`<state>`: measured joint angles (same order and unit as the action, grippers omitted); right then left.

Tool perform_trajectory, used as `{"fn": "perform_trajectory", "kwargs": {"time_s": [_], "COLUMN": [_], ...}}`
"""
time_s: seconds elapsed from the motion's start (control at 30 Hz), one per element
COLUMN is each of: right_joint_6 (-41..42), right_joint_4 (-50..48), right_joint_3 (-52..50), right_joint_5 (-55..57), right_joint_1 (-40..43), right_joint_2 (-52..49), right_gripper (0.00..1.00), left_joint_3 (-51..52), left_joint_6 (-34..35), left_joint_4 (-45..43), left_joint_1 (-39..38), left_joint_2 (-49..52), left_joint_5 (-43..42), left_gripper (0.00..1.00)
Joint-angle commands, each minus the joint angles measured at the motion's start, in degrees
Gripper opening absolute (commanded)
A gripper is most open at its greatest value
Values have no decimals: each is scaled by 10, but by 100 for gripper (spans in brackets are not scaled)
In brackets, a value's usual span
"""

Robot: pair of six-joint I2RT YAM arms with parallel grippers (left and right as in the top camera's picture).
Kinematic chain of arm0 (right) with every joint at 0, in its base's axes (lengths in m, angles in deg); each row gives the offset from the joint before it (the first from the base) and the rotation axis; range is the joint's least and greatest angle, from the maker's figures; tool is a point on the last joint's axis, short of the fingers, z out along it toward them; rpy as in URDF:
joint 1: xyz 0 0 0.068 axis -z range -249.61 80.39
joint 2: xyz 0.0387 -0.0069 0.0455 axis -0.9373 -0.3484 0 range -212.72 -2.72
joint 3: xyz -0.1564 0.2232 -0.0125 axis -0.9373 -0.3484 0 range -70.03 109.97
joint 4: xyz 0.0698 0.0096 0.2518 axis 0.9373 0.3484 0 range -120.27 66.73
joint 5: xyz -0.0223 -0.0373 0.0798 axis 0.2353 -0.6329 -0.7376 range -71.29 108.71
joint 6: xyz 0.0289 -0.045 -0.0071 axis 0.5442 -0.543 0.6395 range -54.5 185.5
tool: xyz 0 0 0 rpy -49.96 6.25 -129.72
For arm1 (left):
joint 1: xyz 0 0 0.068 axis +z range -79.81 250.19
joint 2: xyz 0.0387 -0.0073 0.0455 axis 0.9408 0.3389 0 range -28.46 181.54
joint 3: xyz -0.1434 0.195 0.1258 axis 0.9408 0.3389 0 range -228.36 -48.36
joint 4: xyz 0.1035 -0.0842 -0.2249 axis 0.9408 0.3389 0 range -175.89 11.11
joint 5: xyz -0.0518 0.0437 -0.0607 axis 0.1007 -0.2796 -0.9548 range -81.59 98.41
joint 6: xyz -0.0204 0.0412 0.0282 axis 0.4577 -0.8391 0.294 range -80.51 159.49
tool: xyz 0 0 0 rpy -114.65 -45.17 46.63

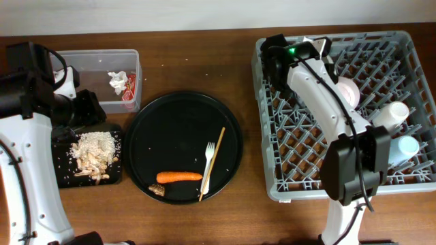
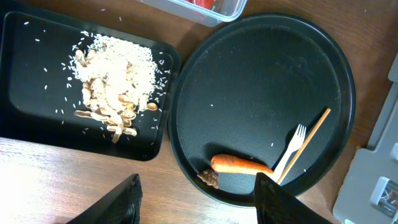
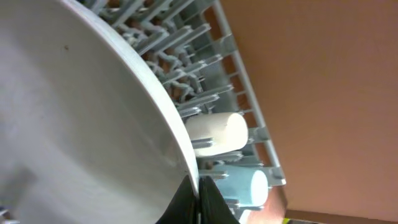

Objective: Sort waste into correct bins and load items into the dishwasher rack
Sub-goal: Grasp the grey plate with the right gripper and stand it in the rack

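A large round black tray point(image 1: 178, 133) is set near the middle of a brown wooden table point(image 1: 197, 61) (grain running lengthwise). Its floor is ringed by a low raised rim. A pale strip point(image 1: 136, 13) is seen beyond the far edge.

Carrot point(image 1: 179, 176), fork point(image 1: 208, 165) and stick point(image 1: 214, 158) lie together, rice point(image 1: 94, 151) heaped in the rectangular black tray point(image 1: 65, 175), white plate point(image 3: 74, 124) gripped over the rack point(image 1: 300, 146).

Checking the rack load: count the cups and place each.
2. The pale cup sits by the dishwasher rack's right edge; the light-blue cup is beside it, nearer the robot. The right arm hides part of the rack; more may be underneath.
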<state>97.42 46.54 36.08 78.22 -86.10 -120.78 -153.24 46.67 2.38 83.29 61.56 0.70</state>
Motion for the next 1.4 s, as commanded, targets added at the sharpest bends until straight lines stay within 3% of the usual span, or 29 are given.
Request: {"fn": "perform_trajectory", "kwargs": {"time_s": [0.0,0.07,0.17,0.2,0.23,0.3,0.37,0.4,0.43,0.47,0.5,0.57,0.6,0.73,0.83,0.9,0.93,1.03,1.2,1.27,1.37], "right_joint_6": [16,16,16,16,16,40,65,65,62,47,18,-45,-102,-249,-295,-433,-466,-469,-393,-332,-296], "right_joint_4": [-1,-1,37,49,59,74,74,70,69,69,62,30,-4,-77,-71,-56,-48,-31,-7,4,36], "right_joint_3": [10,22,23,23,23,23,23,23,23,23,23,23,21,21,21,21,21,21,22,22,22], "right_joint_5": [-41,-51,-62,-62,-66,-88,-132,-161,-188,-208,-238,-321,-416,-683,-771,-923,-943,-896,-748,-659,-655], "right_joint_1": [-46,-80,-157,-170,-181,-186,-154,-123,-70,-23,44,140,190,278,267,247,238,225,245,258,257], "right_joint_2": [-3,-3,-3,-1,5,39,103,129,155,167,173,167,160,115,69,54,53,53,83,142,222], "right_gripper": [5,8,63,75,81,84,91,91,84,70,47,18,15,16,18,18,18,20,35,42,55], "left_joint_3": [0,0,0,0,0,0,0,0,0,0,0,0,0,0,0,0,0,0,0,0,4], "left_joint_6": [1,1,1,1,1,1,1,1,1,1,1,1,1,1,1,1,1,1,1,1,1], "left_joint_4": [-2,-1,-1,-1,-1,-1,0,0,-1,-1,-1,-1,-1,-1,-1,-1,-1,1,1,1,3], "left_joint_1": [2,2,2,2,2,2,2,2,2,2,2,2,2,2,2,2,2,2,2,2,2], "left_joint_2": [0,0,0,0,0,0,0,0,0,0,0,0,0,0,0,0,0,0,0,0,0], "left_joint_5": [-7,-7,-7,-7,-7,-6,-6,-6,-6,-6,-6,-7,-6,-6,-6,-6,-6,-6,-6,-7,-7], "left_gripper": [57,58,57,58,57,57,57,57,57,57,57,57,57,57,58,58,58,58,58,64,65]}}
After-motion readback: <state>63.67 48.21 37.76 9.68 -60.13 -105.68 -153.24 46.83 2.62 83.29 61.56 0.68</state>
